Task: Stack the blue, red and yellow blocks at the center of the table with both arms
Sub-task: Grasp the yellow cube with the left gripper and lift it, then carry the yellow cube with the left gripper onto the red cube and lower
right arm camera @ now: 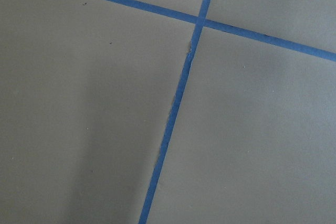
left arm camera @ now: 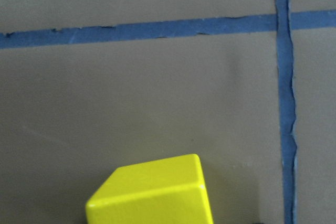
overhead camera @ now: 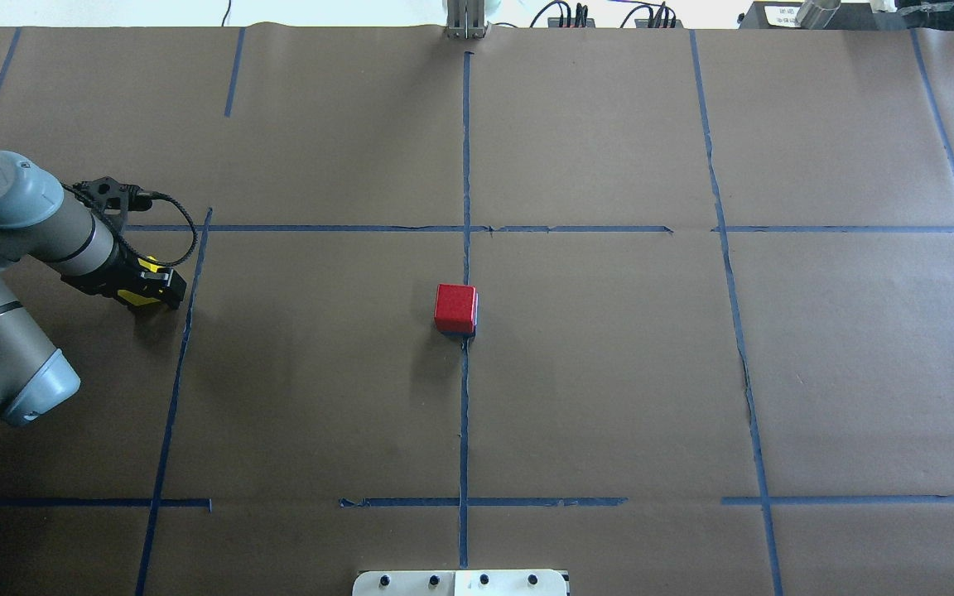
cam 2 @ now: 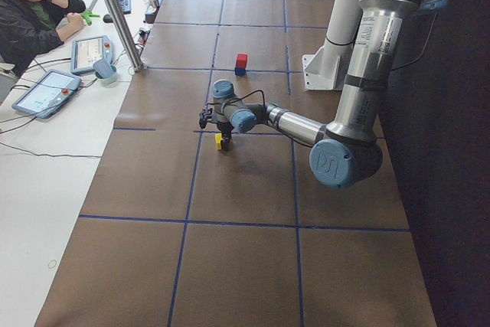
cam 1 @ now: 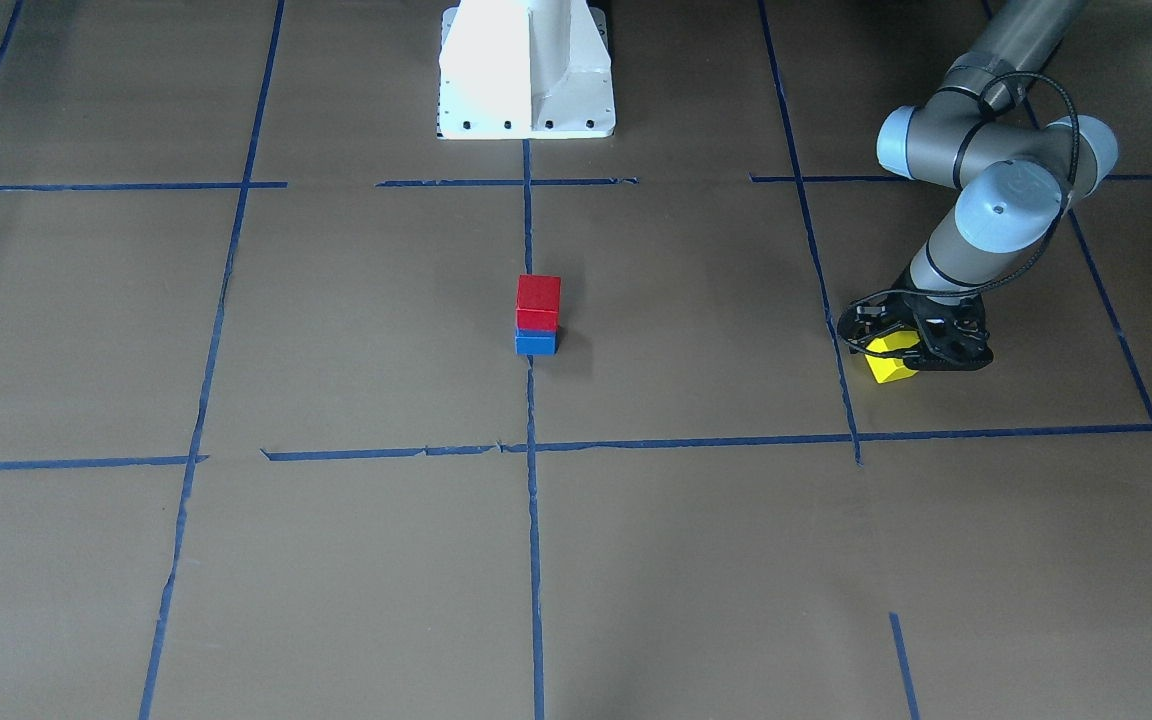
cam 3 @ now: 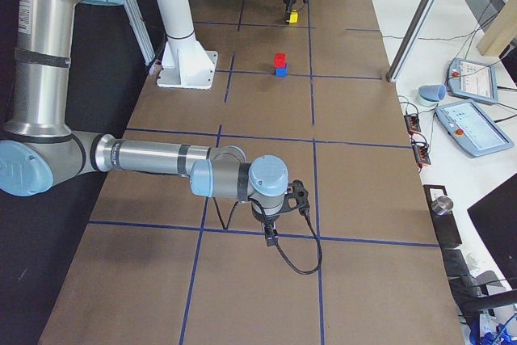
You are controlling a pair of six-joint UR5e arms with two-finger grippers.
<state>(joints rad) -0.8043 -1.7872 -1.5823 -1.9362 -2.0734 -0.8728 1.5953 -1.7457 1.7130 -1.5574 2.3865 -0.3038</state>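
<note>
Three small matte cubes (one per colour): red cube (cam 1: 538, 297), dark blue cube (cam 1: 535, 343), bright yellow cube (cam 1: 891, 366). Two grey tubular jointed arms: left arm (cam 1: 946, 140), right arm (cam 3: 153, 157). One white flared pedestal (cam 1: 526, 70).

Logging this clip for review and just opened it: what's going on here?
The red block sits on the blue block at the centre of the table, so two layers are done. Off to the robot's left, the left gripper is closing around the yellow block, low over the table; whether it is lifted is unclear. The right gripper hangs over bare table, away from the blocks.
</note>
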